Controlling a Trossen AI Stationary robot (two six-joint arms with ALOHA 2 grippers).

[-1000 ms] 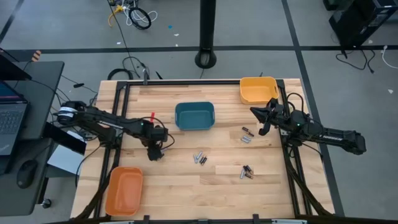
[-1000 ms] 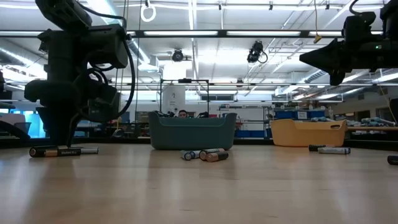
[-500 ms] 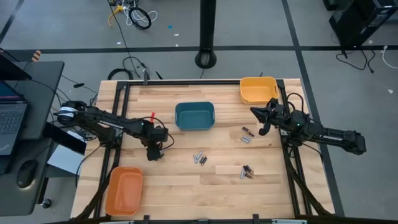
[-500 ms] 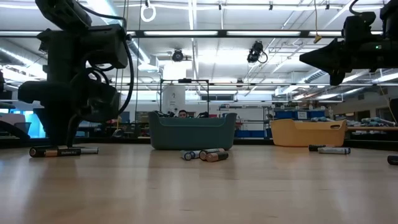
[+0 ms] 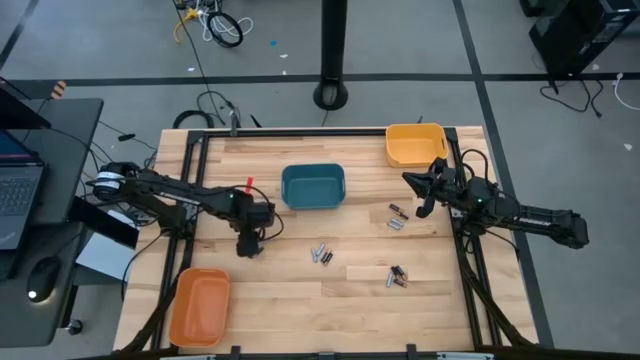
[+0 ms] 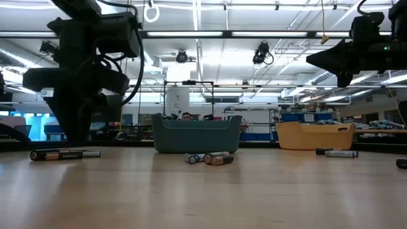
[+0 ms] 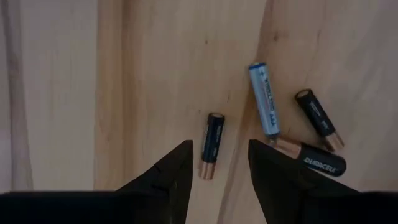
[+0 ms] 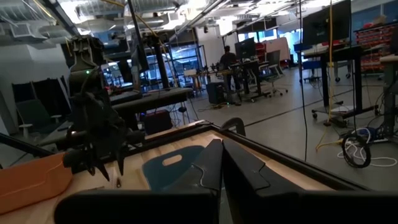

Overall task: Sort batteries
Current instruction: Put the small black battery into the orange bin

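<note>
Left gripper [image 7: 217,163], fingers parted, hangs over 4 batteries on the table's left. The nearest cell [image 7: 211,145] lies between the fingertips, long axis running along the gap. Right gripper [image 8: 221,163], fingers together, waits near the yellow bin [image 5: 414,144].

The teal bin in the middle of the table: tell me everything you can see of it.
The teal bin is a rectangular, open-topped tub with rounded corners that looks like plastic. It stands upright on the wooden table, toward the far side near the middle, and the high view shows nothing inside it. In the low view its walls taper slightly toward the base. A few batteries lie on the wood in front of it, apart from it. Neither gripper touches it.
</note>
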